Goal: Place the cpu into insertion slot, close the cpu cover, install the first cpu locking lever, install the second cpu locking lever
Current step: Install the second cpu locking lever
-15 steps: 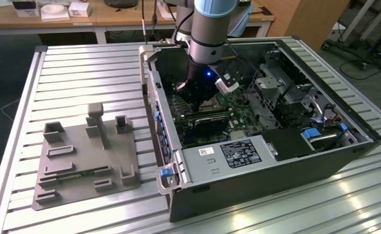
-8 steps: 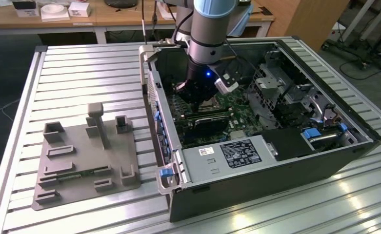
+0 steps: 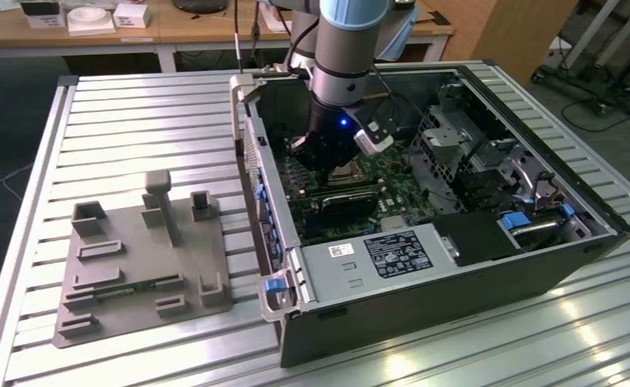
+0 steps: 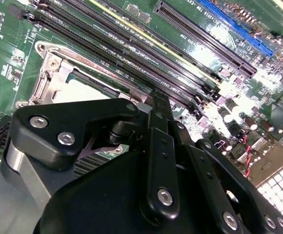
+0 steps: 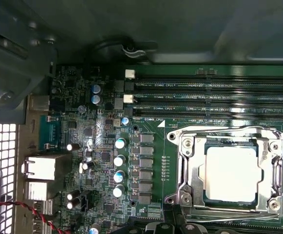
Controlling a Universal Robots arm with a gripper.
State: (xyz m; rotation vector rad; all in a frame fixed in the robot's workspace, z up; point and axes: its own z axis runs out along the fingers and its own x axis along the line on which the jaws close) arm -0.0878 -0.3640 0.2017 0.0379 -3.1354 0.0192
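Silver cpu cover (image 5: 190, 170) around cpu (image 5: 230, 174)

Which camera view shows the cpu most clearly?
The first wrist view: the cpu lies flat in its socket, seen from above with its whole pale top showing. In the second wrist view the gripper hides most of it. In the exterior view the arm covers that part of the board.

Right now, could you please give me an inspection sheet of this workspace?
Surface: slatted metal table carrying an open computer case.
Job's things: cpu seated in its socket; cpu cover lying down around it.
Clutter: grey fixture plate beside the case.
Claw: claw low over the motherboard beside the socket, holding nothing visible.
Cables: red wire near the rear ports.
Surroundings: wooden desk behind.
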